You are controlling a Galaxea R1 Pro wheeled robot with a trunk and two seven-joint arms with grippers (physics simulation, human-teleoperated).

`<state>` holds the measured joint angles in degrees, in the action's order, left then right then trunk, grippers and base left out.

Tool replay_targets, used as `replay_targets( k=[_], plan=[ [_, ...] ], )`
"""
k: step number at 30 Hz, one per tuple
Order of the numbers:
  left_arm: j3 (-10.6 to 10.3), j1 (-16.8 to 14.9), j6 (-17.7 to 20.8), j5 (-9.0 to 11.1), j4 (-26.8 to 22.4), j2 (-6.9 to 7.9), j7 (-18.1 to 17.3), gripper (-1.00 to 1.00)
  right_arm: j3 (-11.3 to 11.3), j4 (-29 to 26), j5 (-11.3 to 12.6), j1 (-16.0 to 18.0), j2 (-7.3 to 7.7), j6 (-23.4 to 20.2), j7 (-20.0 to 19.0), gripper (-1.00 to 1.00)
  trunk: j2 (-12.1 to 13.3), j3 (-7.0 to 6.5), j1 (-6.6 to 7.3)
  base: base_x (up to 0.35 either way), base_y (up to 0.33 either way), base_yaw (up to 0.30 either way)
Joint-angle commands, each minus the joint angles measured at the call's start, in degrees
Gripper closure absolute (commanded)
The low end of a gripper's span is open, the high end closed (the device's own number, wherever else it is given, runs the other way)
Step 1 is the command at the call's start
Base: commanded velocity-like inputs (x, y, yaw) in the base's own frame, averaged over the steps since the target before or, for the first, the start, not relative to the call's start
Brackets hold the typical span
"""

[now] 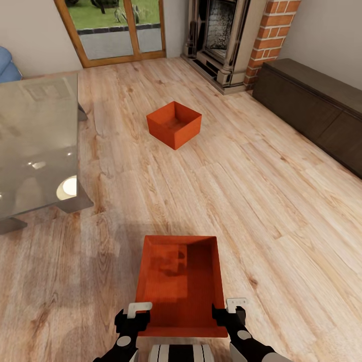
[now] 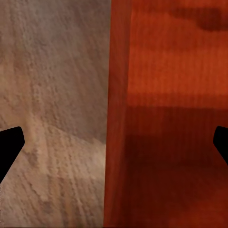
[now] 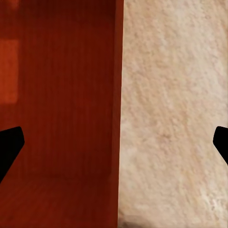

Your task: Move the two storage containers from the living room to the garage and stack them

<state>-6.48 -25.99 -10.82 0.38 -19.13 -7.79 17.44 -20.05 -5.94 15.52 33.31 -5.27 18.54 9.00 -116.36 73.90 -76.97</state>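
Both pincers astride near container (image 1: 180, 284).

The head camera looks forward and steeply down from above both arms, over the light wood plank floor (image 1: 261, 191) toward the wood-framed glass doors (image 1: 118, 30) and brick fireplace (image 1: 226, 40). Each wrist camera sits very close, facing down a thin wall of the near orange-red square open bin (image 1: 178, 281) (image 2: 161, 114) (image 3: 61, 104). All three views share this bin and the planks (image 2: 52, 114) (image 3: 175, 118) beside it.
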Motion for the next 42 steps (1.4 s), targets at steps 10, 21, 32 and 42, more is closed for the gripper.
replay_targets(
  k=[10, 21, 32, 42],
  plan=[
    [-0.5, -0.1, -0.2, 0.0, 0.0, 0.05, 0.6, -1.00, -0.5, 0.0, 0.5, 0.0, -0.01, 0.2, 0.2, -1.00, 0.0, 0.03, 0.01, -0.028, 0.000, 0.000],
    [-0.5, -0.1, -0.2, 0.0, 0.0, 0.02, 0.6, -1.00, -0.5, 0.0, 0.5, 0.0, -0.01, 0.2, 0.2, -1.00, 0.0, 0.03, 0.01, -0.001, 0.000, 0.000],
    [-0.5, 0.0, -0.2, 0.1, 0.0, 0.05, 0.2, -1.00, -0.5, 0.0, 0.5, 0.0, -0.01, 0.2, 0.2, -1.00, -0.8, 0.39, -0.43, 0.000, 0.000, 0.000],
    [-0.6, -0.1, -0.2, 0.0, 0.0, 0.05, 0.1, -1.00, -0.4, 0.0, 0.5, 0.1, -0.01, 0.2, 0.2, -1.00, -3.6, 1.64, -1.97, 0.000, 0.000, 0.000]
  ],
)
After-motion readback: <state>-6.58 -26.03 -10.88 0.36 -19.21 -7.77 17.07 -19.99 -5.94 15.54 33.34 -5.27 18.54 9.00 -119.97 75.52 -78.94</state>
